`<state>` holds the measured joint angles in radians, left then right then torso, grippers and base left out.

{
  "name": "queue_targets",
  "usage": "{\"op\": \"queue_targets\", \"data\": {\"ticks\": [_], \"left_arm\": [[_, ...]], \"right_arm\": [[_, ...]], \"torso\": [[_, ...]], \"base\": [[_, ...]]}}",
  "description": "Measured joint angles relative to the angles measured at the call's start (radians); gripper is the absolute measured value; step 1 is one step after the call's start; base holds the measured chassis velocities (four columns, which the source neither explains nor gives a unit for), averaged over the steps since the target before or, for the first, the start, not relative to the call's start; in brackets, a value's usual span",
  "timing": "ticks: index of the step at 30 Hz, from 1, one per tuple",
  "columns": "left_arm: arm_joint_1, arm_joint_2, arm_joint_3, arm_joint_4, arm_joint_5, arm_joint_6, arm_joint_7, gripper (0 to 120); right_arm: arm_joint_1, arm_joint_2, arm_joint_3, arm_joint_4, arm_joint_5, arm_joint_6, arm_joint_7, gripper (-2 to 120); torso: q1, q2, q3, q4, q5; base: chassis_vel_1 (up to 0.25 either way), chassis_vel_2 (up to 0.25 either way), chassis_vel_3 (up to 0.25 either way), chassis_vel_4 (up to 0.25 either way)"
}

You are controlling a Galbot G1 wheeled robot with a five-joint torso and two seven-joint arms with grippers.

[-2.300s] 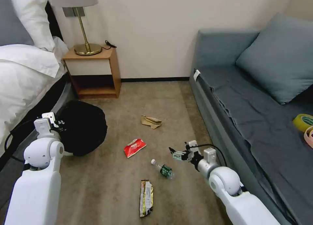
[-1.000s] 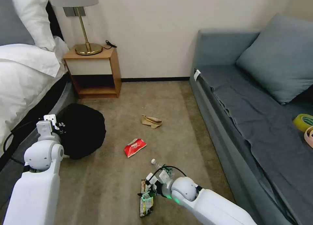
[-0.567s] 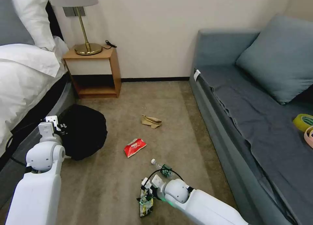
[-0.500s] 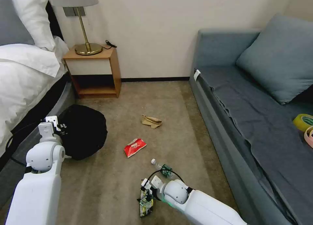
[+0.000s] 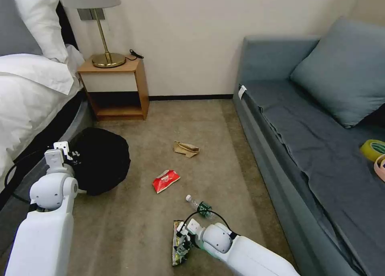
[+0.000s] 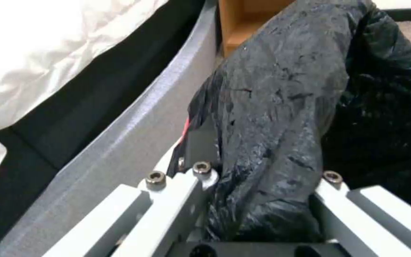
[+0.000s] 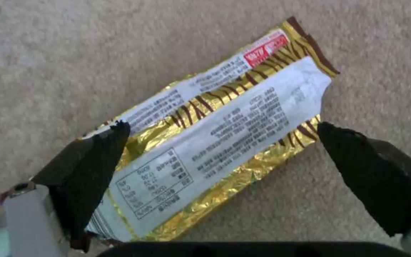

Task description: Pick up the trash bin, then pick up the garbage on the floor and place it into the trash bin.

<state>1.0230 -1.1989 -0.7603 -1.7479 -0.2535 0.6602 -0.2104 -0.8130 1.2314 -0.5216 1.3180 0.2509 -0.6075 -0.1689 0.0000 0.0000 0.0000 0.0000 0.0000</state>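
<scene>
The flat gold-brown foil snack wrapper (image 7: 215, 142) lies printed side up on the beige carpet (image 5: 224, 148) close to the robot, and the right gripper (image 7: 219, 160) hangs low over it with its two black fingertips (image 7: 96, 157) spread apart, one on either side, so closing should pinch the thin foil across its width. The left gripper (image 6: 258, 185) is clenched on the rim of the small round trash bin lined with a crinkly black plastic bag (image 5: 100, 160), holding it beside the white-sheeted bed (image 5: 32, 95), probably to keep its mouth within reach, while the red packet (image 5: 165, 180), the clear green-labelled bottle (image 5: 199, 206) and the crumpled tan paper bag (image 5: 186, 148) wait farther out.
</scene>
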Motion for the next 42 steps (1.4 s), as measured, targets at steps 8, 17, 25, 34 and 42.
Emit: {"op": "queue_targets", "data": {"ticks": [8, 17, 25, 34, 42], "left_arm": [[0.002, 0.0, -0.001, 0.003, 0.0, -0.005, 0.004, 5], [0.002, 0.001, -0.005, 0.01, -0.001, -0.01, 0.007, 5], [0.0, 0.0, -0.004, 0.017, -0.001, -0.012, 0.009, 5], [0.0, 0.001, -0.005, 0.017, -0.001, -0.015, 0.012, 5], [0.003, 0.003, -0.006, 0.015, 0.0, -0.017, 0.015, 5]], "right_arm": [[-0.002, 0.01, 0.006, -0.028, -0.017, 0.0, -0.011, 100], [-0.008, 0.016, 0.011, -0.04, -0.026, 0.0, -0.017, 88], [-0.011, 0.017, 0.018, -0.043, -0.032, 0.002, -0.024, 57], [-0.013, 0.018, 0.02, -0.044, -0.033, 0.002, -0.026, 29], [-0.019, 0.019, 0.027, -0.041, -0.036, 0.003, -0.027, 0]], "torso": [[0.0, 0.0, 0.0, 0.0, 0.0], [0.0, 0.0, 0.0, 0.0, 0.0], [0.0, 0.0, 0.0, 0.0, 0.0], [0.0, 0.0, 0.0, 0.0, 0.0], [0.0, 0.0, 0.0, 0.0, 0.0]], "base": [[0.0, 0.0, 0.0, 0.0], [0.0, 0.0, 0.0, 0.0], [0.0, 0.0, 0.0, 0.0], [0.0, 0.0, 0.0, 0.0], [0.0, 0.0, 0.0, 0.0]]}}
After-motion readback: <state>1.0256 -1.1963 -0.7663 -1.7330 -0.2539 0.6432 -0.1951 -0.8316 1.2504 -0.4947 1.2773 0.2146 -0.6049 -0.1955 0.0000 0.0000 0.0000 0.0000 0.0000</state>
